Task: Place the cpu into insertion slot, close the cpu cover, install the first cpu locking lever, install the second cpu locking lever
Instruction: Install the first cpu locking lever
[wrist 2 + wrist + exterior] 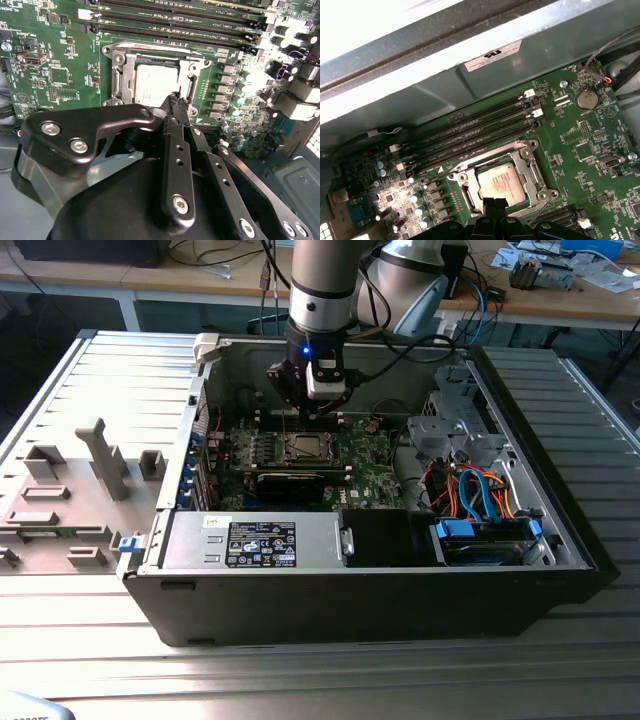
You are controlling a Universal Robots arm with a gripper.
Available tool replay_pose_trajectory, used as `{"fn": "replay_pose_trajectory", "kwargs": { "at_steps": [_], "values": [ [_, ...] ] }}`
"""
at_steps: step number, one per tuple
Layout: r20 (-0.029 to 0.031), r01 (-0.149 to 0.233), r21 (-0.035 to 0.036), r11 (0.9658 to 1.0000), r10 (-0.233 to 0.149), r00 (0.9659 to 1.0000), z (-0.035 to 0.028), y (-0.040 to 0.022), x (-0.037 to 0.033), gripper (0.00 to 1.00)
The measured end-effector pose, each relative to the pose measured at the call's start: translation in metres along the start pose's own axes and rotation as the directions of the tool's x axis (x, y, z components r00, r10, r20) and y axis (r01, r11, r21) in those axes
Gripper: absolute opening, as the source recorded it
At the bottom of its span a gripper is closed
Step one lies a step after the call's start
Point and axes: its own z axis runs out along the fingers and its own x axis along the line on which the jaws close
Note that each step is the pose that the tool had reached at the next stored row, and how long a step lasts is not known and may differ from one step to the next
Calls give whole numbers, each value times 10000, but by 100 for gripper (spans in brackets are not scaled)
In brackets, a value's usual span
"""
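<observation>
Green motherboard point(580, 150) bears seated cpu point(502, 184) under hand point(495, 204).

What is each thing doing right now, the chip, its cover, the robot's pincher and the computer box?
cpu: lying flat in the insertion slot.
cpu cover: down around the chip, which shows through its window.
gripper: fingertips together, holding nothing, just over the socket's edge.
computer case: side open, motherboard exposed.
memory slots: a stick in one of them.

Pale silver cpu point(156, 84), green mobo point(580, 150), black pincer point(175, 102), silvery cpu cover point(536, 172).
</observation>
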Motion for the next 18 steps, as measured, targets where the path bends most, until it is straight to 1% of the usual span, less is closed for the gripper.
{"fn": "replay_pose_trajectory", "kwargs": {
  "at_steps": [10,18],
  "values": [
    [2,301,18,9995,-301,9995,0,0,0,11],
    [5,620,37,9981,-620,9981,0,0,0,11]
  ]
}}
